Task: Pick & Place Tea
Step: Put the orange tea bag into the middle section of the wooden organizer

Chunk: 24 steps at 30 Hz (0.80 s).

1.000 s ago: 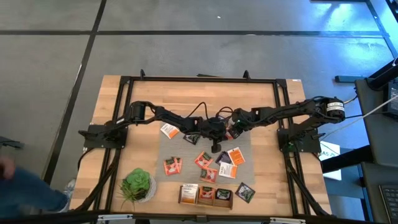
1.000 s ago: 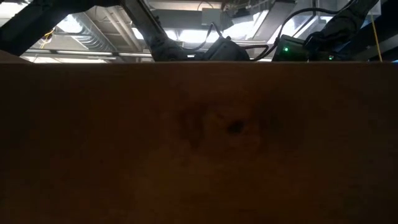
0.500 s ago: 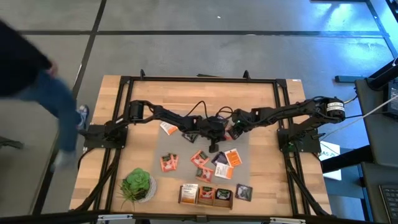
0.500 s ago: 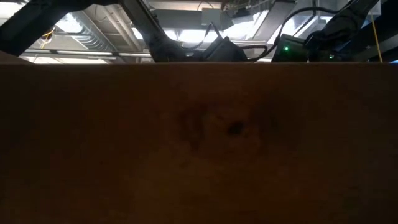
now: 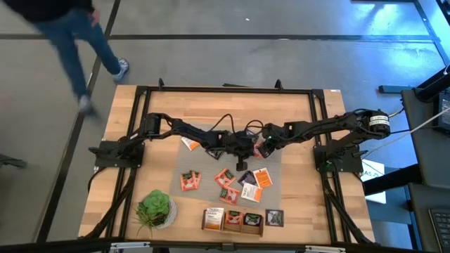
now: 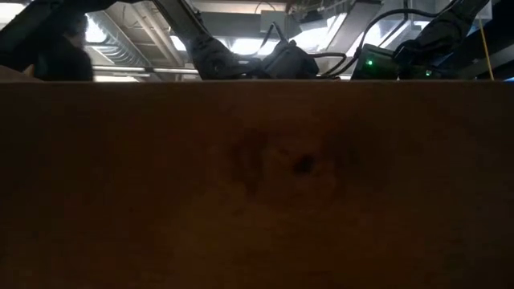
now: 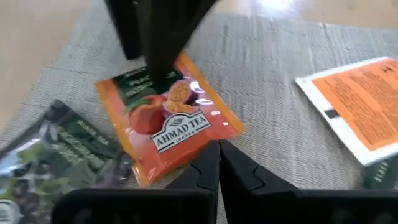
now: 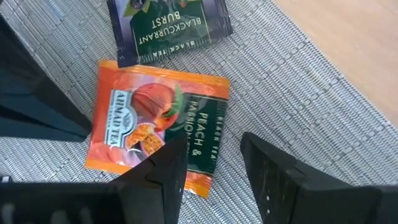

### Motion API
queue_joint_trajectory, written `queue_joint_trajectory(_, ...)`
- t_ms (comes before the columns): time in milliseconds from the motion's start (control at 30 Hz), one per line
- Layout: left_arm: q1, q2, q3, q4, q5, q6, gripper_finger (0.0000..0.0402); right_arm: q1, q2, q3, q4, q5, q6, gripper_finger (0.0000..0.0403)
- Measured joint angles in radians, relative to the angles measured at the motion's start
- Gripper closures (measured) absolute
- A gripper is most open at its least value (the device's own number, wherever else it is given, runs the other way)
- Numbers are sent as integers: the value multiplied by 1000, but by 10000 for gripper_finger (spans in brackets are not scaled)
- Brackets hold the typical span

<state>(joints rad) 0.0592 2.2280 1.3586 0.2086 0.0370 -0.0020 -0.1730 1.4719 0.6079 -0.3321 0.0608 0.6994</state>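
Where both arms meet over the grey mat (image 5: 232,184) at mid-tabletop, an orange peach-and-passion-fruit sachet (image 8: 155,124) lies flat, glossy, with a green band down one side. The right gripper's (image 8: 211,163) fingers stand apart just above its edge, holding nothing. The left gripper's (image 7: 217,163) fingers are pressed together, empty, their tips at the same sachet's (image 7: 166,119) edge. A blackcurrant sachet (image 8: 168,25) lies beyond, partly cut off. In the low view a wooden board blocks the tabletop.
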Motion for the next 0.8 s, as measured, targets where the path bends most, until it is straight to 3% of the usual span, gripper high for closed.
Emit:
queue_joint_trajectory(433,2,0,2,19,8,-10,397,0,0,0,0,4,-2,244)
queue_joint_trajectory(800,12,3,-8,23,-54,-34,397,-1,0,-1,23,-20,0,244)
